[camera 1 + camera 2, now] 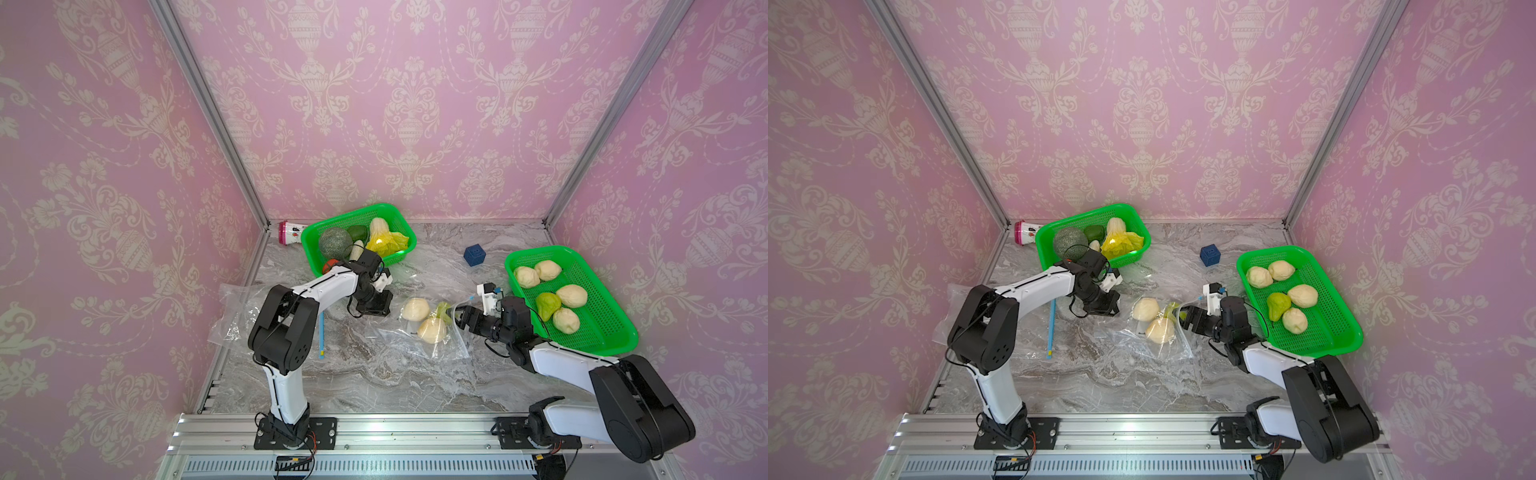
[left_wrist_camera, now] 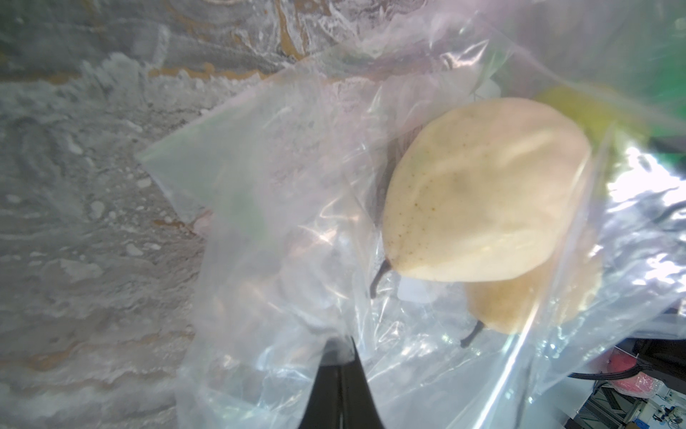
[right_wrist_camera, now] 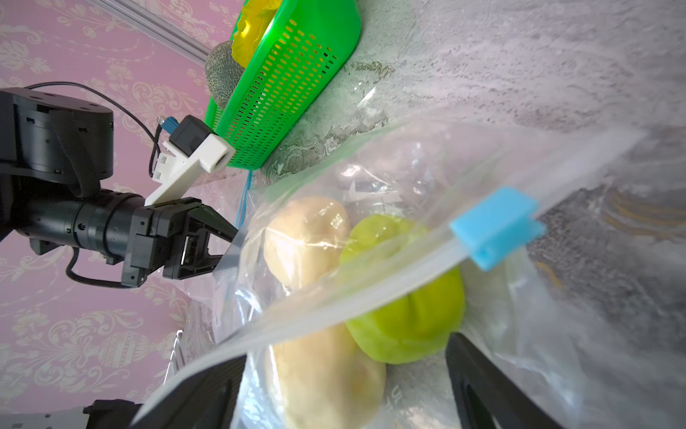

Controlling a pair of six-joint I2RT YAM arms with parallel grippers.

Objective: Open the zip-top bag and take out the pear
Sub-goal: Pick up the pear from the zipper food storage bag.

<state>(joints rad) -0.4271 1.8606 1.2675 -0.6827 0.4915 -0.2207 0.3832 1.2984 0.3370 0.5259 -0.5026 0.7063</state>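
a grey marble worktop [image 1: 374,382] seen from above. by its left edge lies a crumpled clear bag [image 1: 232,307], with a blue strip [image 1: 321,336] beside it. near the back left corner sits a green basket [image 1: 308,245] of mixed produce. the left gripper [image 3: 228,247] has its fingers closed, pinching an edge of the zip-top bag [image 1: 440,345], which lies at the middle of the worktop. inside the bag a pale pear [image 1: 416,309] touches a second pale pear [image 1: 432,330], with a green fruit [image 3: 404,315] beside them. a blue slider [image 3: 493,228] sits on the zip strip. the right gripper [image 1: 458,319] is at the bag's zip end, fingers spread wide, gripping nothing. by the right edge, a second green basket [image 1: 598,320] holds more pears.
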